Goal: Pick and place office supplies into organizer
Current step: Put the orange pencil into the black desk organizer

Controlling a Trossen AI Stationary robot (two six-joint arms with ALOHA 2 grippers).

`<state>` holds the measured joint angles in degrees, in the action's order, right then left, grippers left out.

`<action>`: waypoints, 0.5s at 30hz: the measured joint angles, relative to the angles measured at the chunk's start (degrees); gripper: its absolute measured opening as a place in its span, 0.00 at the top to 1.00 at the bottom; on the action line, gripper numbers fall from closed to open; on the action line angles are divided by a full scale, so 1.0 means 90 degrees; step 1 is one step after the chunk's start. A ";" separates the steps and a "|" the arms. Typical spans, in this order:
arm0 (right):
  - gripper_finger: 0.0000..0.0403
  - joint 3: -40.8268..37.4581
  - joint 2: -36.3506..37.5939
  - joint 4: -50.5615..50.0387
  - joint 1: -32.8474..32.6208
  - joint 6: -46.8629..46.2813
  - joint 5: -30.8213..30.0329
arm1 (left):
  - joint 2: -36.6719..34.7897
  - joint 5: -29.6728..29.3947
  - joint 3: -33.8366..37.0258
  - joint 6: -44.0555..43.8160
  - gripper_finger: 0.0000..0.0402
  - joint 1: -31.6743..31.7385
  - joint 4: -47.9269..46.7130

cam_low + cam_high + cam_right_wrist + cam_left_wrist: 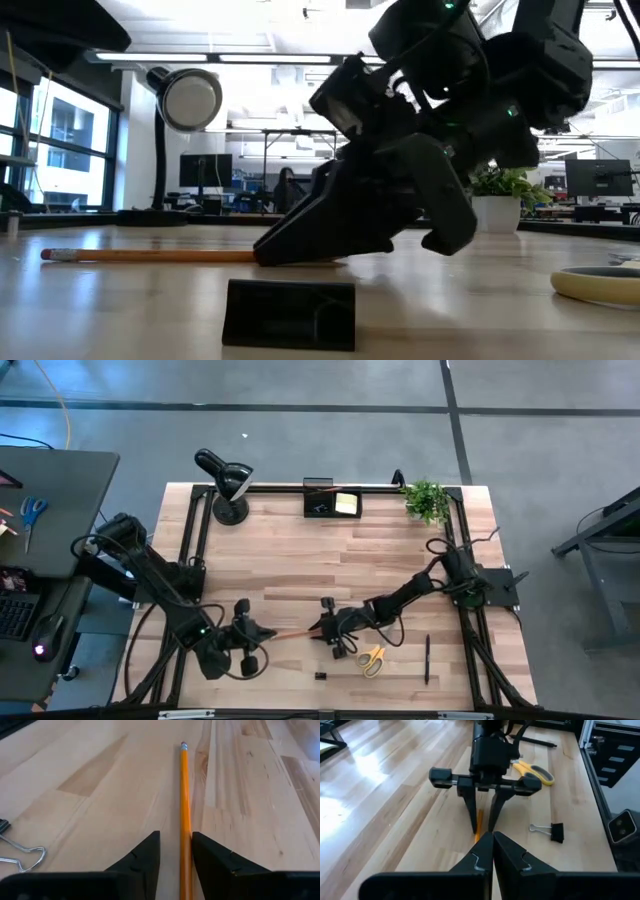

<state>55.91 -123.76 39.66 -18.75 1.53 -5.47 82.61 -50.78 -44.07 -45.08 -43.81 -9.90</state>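
Early in the task: right gripper (175,851) at the orange pencil (184,805), nothing lifted yet.

Your right jaws straddle the pencil flat on the table, fingers either side, not clamped. Left gripper (493,851) waits clenched, empty, nearby. Organizer (332,503) sits at the far edge with the yellow pad in it; scissors (372,658), pen (427,659), binder clip (549,830) are left on the table.

The wooden table (300,560) stood on a grey floor (300,430) crossed by dark lines. Left of the table sat a dark desk (55,490). Beyond the table, ceiling strip lights (230,57) glowed, windows (50,140) lit the left side, and what seemed to be monitors (205,168) stood farther back.
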 joint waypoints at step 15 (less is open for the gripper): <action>0.85 0.0185 0.0036 -0.0896 0.0069 -0.0031 0.0079 | 0.0000 -0.0127 0.0000 -0.0030 1.00 -0.0014 -0.0001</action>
<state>57.58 -123.44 31.59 -18.13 1.25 -4.75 82.61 -51.93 -44.07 -45.35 -43.94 -9.91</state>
